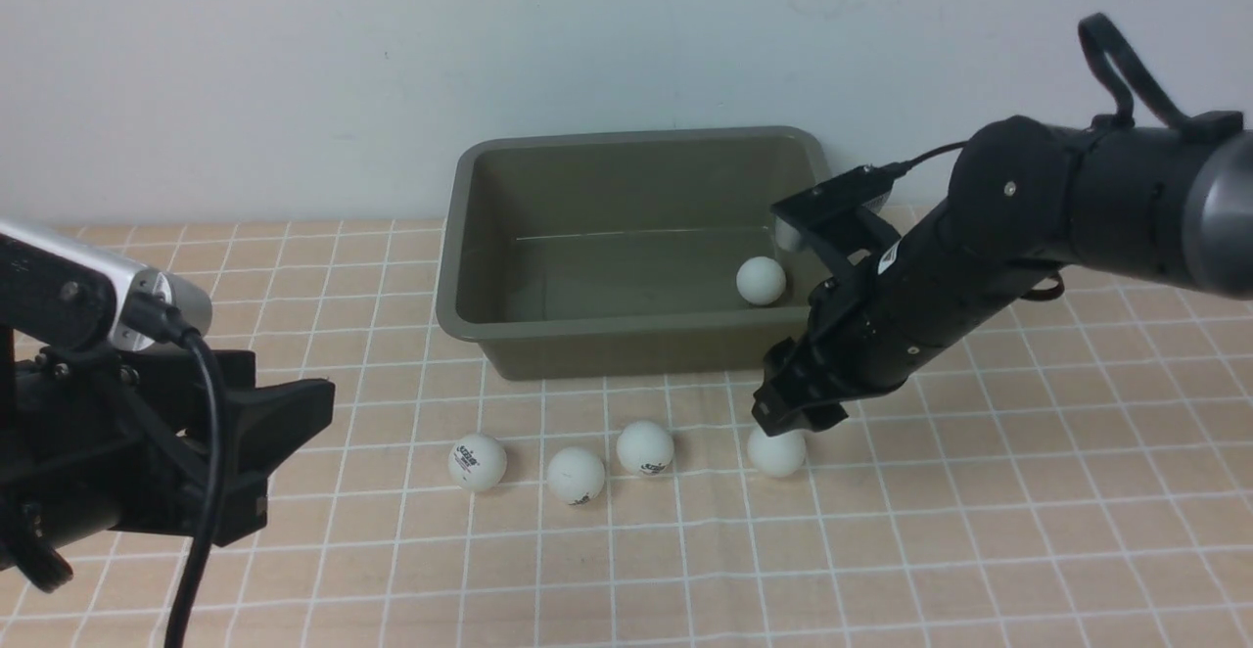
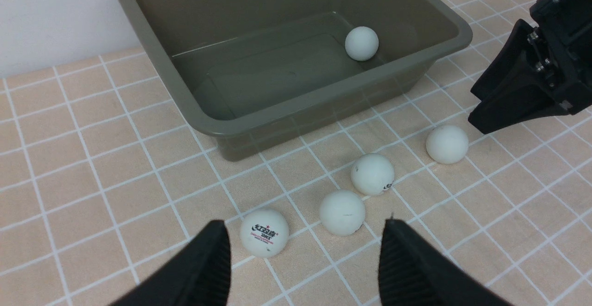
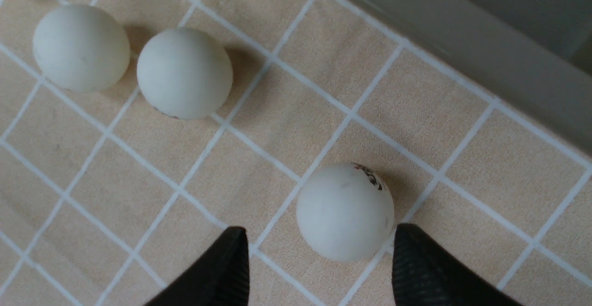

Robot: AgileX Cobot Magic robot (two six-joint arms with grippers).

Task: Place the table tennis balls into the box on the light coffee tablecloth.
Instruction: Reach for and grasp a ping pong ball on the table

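The olive-green box (image 1: 470,266) stands on the light coffee tablecloth (image 1: 881,531) and holds one white ball (image 1: 761,280). Several more white balls lie in a row in front of it, from the leftmost (image 1: 478,461) to the rightmost (image 1: 777,451). My right gripper (image 1: 795,415) is open just above the rightmost ball; in the right wrist view that ball (image 3: 344,212) sits between the open fingertips (image 3: 317,236). My left gripper (image 1: 294,423) is open and empty at the left, apart from the balls; its wrist view shows the fingertips (image 2: 305,232) near the logo ball (image 2: 264,233).
A plain white wall rises behind the box. The box (image 2: 296,112) and my right gripper (image 2: 518,98) show in the left wrist view. Two other balls (image 3: 184,72) lie together in the right wrist view.
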